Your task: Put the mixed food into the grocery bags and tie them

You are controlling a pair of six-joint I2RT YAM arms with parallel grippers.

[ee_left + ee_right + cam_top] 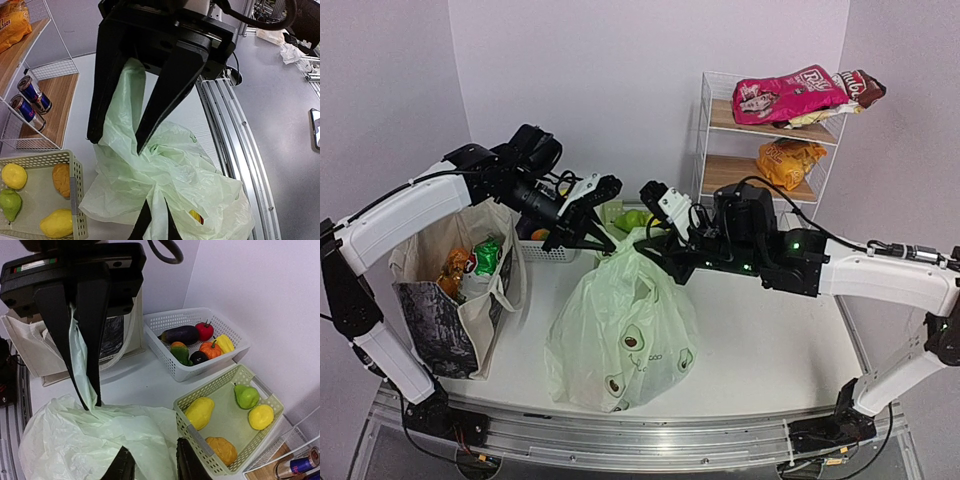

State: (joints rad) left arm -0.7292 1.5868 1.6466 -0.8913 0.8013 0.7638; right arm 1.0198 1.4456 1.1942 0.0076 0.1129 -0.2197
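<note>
The pale-green avocado-print plastic bag (620,335) stands full at the table's middle, its top drawn up between both arms. My left gripper (157,221) is shut on one bag handle (159,207); from the right wrist it shows as black fingers (92,365) pinching a green strip. My right gripper (155,465) is open, with loose bag plastic (145,440) lying between its spread fingers. Something yellow and red (196,216) shows through a gap in the bag. The beige canvas tote (440,310) stands at the left, holding an orange packet (453,268) and a green-white packet (486,255).
A green slotted basket (192,432) with yellow fruit and a pear sits at the back of the table. A white basket (165,350) of vegetables lies to the left of it. The wire shelf (705,130) at the back right carries a pink packet (785,95), an orange packet (788,160) and two cans (34,95).
</note>
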